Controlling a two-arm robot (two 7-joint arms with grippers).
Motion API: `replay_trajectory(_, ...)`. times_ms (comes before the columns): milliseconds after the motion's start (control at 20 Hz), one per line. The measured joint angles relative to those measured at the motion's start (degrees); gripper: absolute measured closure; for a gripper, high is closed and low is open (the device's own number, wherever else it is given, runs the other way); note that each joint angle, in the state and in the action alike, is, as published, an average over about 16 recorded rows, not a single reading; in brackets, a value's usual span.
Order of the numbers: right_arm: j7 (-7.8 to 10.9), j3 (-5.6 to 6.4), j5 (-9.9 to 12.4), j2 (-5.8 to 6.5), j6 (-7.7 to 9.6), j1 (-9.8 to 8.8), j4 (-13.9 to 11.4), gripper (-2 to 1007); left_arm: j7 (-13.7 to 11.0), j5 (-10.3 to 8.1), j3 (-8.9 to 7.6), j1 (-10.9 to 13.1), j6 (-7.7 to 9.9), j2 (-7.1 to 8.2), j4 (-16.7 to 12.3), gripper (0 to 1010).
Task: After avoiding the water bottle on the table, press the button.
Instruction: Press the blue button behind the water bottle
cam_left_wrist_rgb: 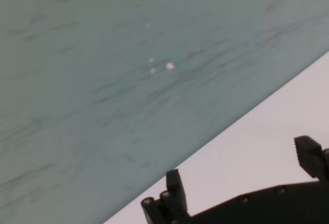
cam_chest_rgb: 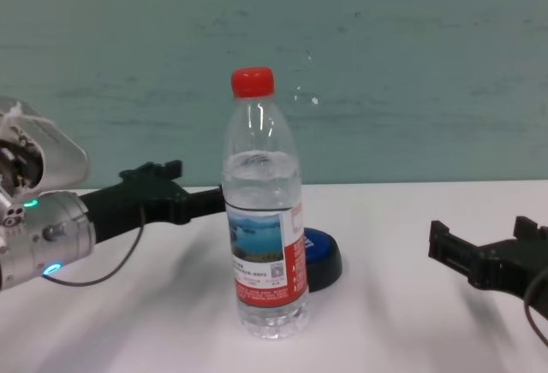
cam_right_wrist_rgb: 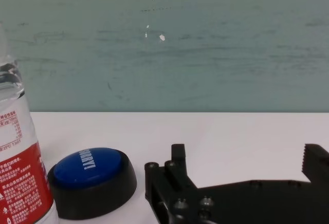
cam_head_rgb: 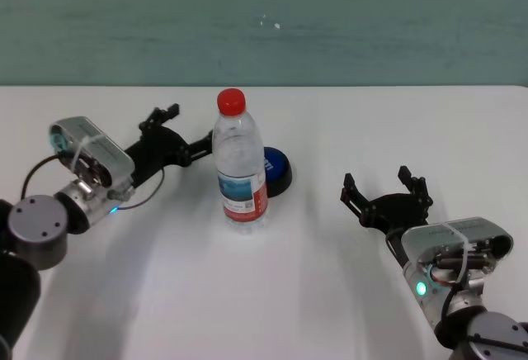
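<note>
While the water bottle (cam_head_rgb: pixel 241 162) stands upright near the middle of the white surface (cam_head_rgb: pixel 330 294), its red cap on top, the button (cam_head_rgb: pixel 276 168) sits just behind it and to its right, partly hidden by the bottle in the head view. My left tool (cam_head_rgb: pixel 183 131) reaches in from the left, held above the surface on the far-left side of the bottle, close to it; its fingers (cam_left_wrist_rgb: pixel 175 188) stand apart with nothing between them, and one of them passes behind the bottle from where my head looks. I cannot tell whether it touches the bottle or the button. My right tool (cam_head_rgb: pixel 386 183) hovers low on the right, well apart from the bottle and button, fingers (cam_right_wrist_rgb: pixel 178 157) spread wide and empty. From its wrist I see the blue dome of the button on its black base, with white lettering, just beside the bottle's label. A green wall (cam_head_rgb: pixel 264 21) rises beyond the far edge.
</note>
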Motion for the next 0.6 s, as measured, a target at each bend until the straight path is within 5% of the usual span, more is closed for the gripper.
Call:
replay_trajectory(300,0.0,0.0,0.0,0.0,0.0,0.0,0.0,1,4.8,1.29,-2.39,4.1,2.88,1.45,-5.9,10)
replay_trajectory(600,0.0,0.0,0.0,0.0,0.0,0.0,0.0,1,9.6,2.5,-5.86,11.0,6.83,3.58,-15.6,10)
